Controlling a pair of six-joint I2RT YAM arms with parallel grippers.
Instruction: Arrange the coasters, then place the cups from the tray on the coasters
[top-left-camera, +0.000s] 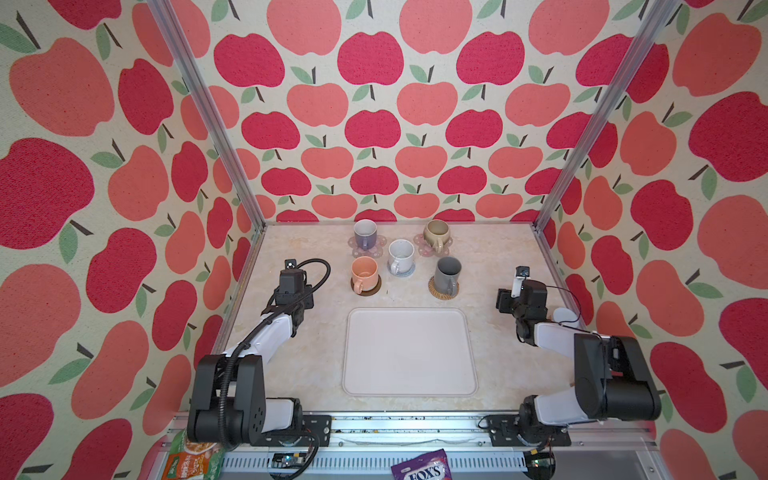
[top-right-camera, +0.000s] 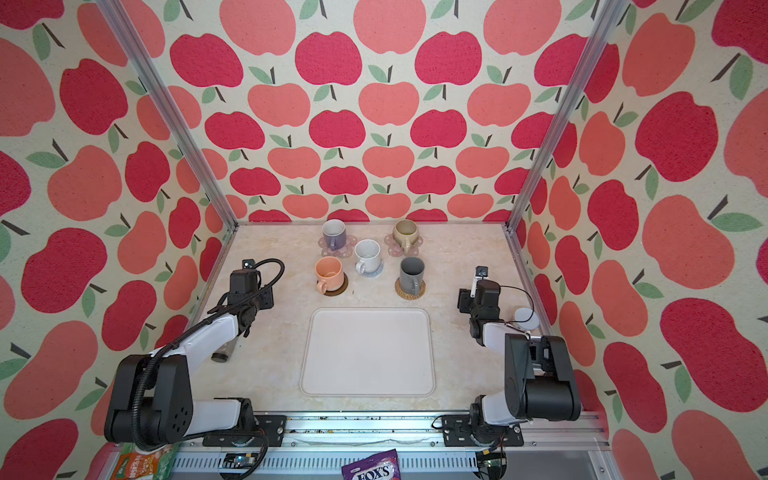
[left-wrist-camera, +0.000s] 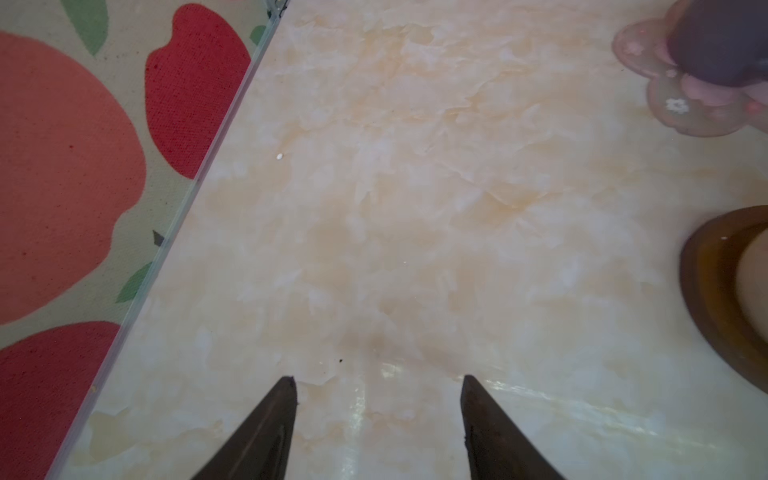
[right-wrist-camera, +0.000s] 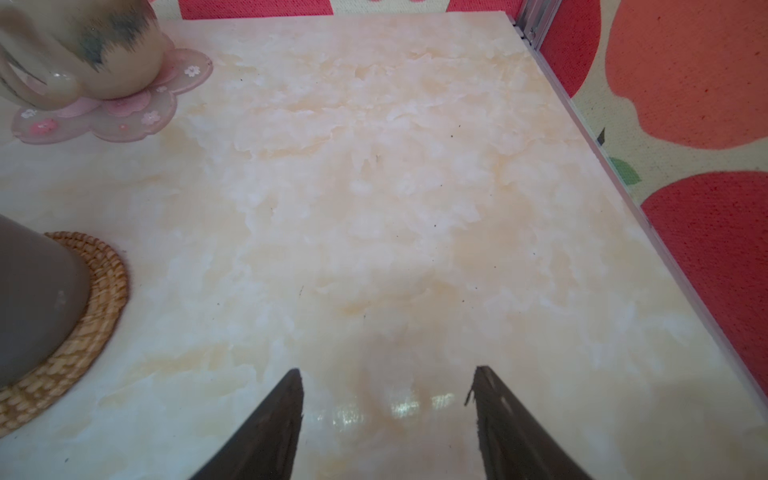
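Ceramic, five in all: every mug stands upright on its own coaster, grouped toward the middle of the far edge of the table (top-left-camera: 490, 257).

Back row: lavender-grey mug (top-left-camera: 365, 232) on a pink flower coaster (top-left-camera: 380, 242); beige-olive mug (top-left-camera: 436, 233) on the second pink flower coaster (top-left-camera: 419, 242).

Between them, a little forward: white mug (top-left-camera: 401, 254) on the blue-grey crocheted coaster (top-left-camera: 403, 273).

Front row: peach mug (top-left-camera: 364, 271) on the dark brown disc (top-left-camera: 372, 289); dark grey mug (top-left-camera: 448, 271) on the rattan coaster (top-left-camera: 439, 293).

The off-white tray (top-left-camera: 409, 353) lies flat near the front edge, centred, apart from the mugs.

Left hand (left-wrist-camera: 378, 379), by the left edge: fingers spread over bare table, gripping nothing. Right hand (right-wrist-camera: 387, 370), by the right edge: likewise spread, clear of the dark grey mug.
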